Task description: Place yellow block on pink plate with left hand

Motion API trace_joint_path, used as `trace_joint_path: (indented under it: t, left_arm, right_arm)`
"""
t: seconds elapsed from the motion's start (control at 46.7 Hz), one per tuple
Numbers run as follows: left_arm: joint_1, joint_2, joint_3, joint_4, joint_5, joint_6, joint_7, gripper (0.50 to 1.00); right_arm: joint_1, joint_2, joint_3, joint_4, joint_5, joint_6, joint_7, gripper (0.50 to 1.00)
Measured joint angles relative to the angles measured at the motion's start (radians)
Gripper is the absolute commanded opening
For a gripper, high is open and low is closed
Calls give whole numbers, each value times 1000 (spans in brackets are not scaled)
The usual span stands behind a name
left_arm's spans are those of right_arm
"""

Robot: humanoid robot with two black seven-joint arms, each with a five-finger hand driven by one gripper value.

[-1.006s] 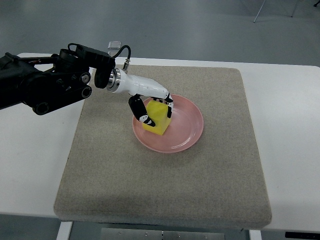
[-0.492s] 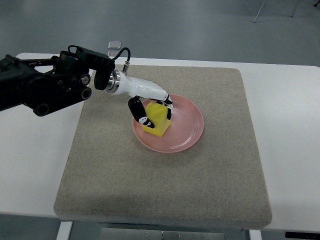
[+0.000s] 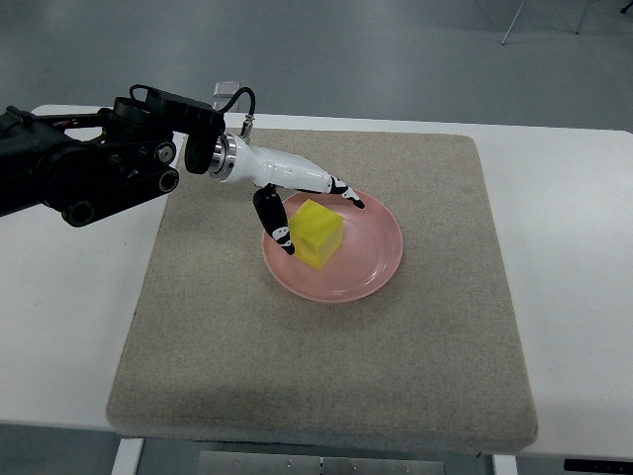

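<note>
Left hand (image 3: 297, 198), mine, hangs over the pink plate's (image 3: 376, 265) left rim with fingers spread, gripping nothing. Yellow block (image 3: 316, 233) lies on the plate's left part, between thumb (image 3: 275, 224) and far fingers (image 3: 341, 188). Farther back, gray mat (image 3: 435, 346) covers white table (image 3: 574, 247).

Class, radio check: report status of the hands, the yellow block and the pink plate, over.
Left hand open, fingers spread over the block, holding nothing. Right hand not in view. Yellow block resting on pink plate, left side. Nothing in the way.

Even bright overhead light, sharp.
</note>
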Motion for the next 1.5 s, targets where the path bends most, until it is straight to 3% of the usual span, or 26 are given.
trace_joint_path:
  t: [0.514,1.091,1.498]
  left_arm:
    - [-16,118,-90,11,-4,-10,0,992]
    - [20,110,-105,348,-133,33,1,992]
    - [85,-47,-101,662,-447,147,12,992]
  right_arm:
    - [0,0,-1,0,0,0,0,924]
    - [0,0,-1,0,0,0,0,924]
    - [0,0,0,0,0,0,0,924]
